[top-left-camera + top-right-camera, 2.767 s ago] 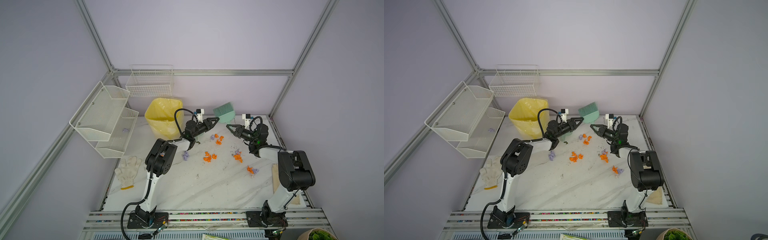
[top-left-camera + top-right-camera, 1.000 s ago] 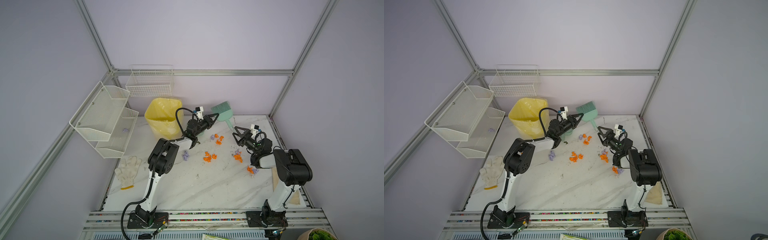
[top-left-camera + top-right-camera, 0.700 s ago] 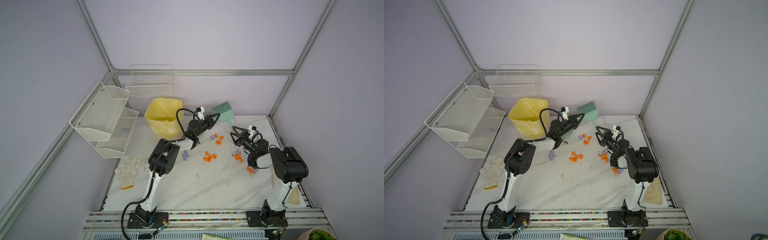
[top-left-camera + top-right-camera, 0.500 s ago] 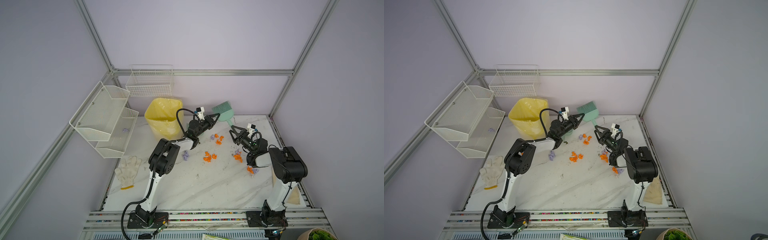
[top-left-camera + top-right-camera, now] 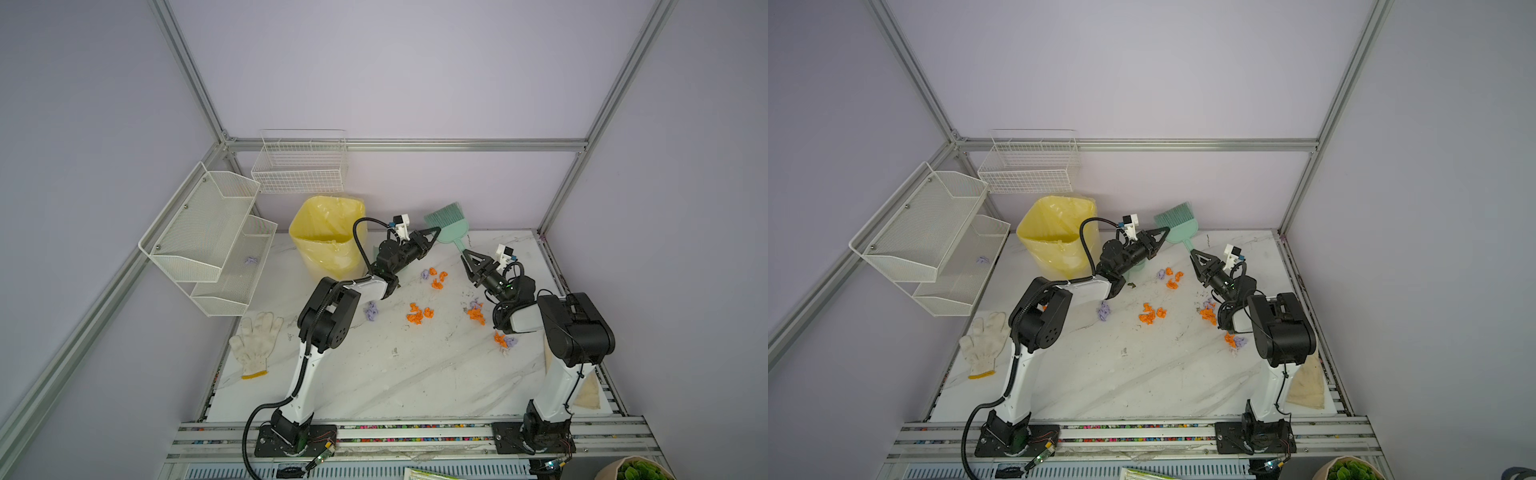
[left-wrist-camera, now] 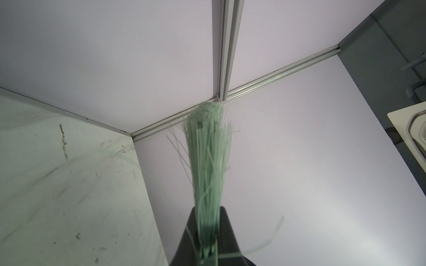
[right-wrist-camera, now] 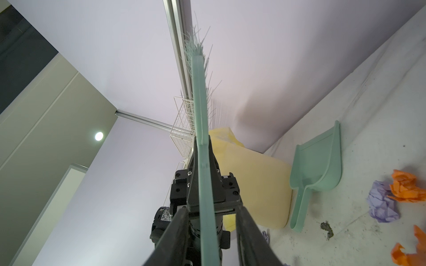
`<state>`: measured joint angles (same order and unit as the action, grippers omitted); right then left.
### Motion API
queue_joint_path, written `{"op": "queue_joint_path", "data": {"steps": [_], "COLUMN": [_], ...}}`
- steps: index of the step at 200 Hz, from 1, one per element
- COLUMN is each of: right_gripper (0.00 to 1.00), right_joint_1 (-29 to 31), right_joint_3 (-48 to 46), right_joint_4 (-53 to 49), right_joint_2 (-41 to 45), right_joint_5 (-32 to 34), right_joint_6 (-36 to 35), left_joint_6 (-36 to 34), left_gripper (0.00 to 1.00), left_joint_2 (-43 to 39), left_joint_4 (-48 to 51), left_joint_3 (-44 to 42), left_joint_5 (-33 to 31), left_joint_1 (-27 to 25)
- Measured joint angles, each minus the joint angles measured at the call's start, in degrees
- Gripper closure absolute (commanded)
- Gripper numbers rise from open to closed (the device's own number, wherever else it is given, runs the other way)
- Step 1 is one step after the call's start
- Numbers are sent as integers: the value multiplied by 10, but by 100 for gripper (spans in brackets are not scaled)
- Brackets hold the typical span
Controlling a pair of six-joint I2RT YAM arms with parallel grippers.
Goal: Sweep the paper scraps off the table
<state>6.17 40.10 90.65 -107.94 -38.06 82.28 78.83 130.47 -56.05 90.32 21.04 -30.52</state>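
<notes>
The right fingers (image 5: 471, 258) were wide apart and away from the brush (image 5: 446, 220) a moment ago. Now they have moved up to its handle (image 5: 460, 245) and are closing in, one on each side. A small gap still shows, so they are not squeezing yet. The left fingers (image 5: 430, 233) are clenched on the brush's hairy end, holding it up in the air. I think the brush is being passed over. The paper scraps (image 5: 417, 316) all lie on the counter (image 5: 395, 382), so no sweeping is done yet.
</notes>
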Motion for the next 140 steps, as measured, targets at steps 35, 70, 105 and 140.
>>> {"op": "queue_joint_path", "data": {"steps": [35,70,105,140], "right_gripper": [73,78,78,91], "right_joint_1": [0,0,2,3], "right_joint_3": [6,7,12,14], "right_joint_4": [0,0,0,0], "right_joint_2": [0,-1,-3,-4], "right_joint_5": [0,0,-1,-1], "right_joint_6": [2,5,8,9], "left_joint_6": [-1,-3,-3,-3], "left_gripper": [100,100,100,100], "left_joint_2": [0,0,0,0], "left_joint_4": [0,1,1,1], "left_joint_3": [0,0,0,0], "left_joint_5": [0,0,0,-1], "left_joint_1": [0,0,-2,-3]}}
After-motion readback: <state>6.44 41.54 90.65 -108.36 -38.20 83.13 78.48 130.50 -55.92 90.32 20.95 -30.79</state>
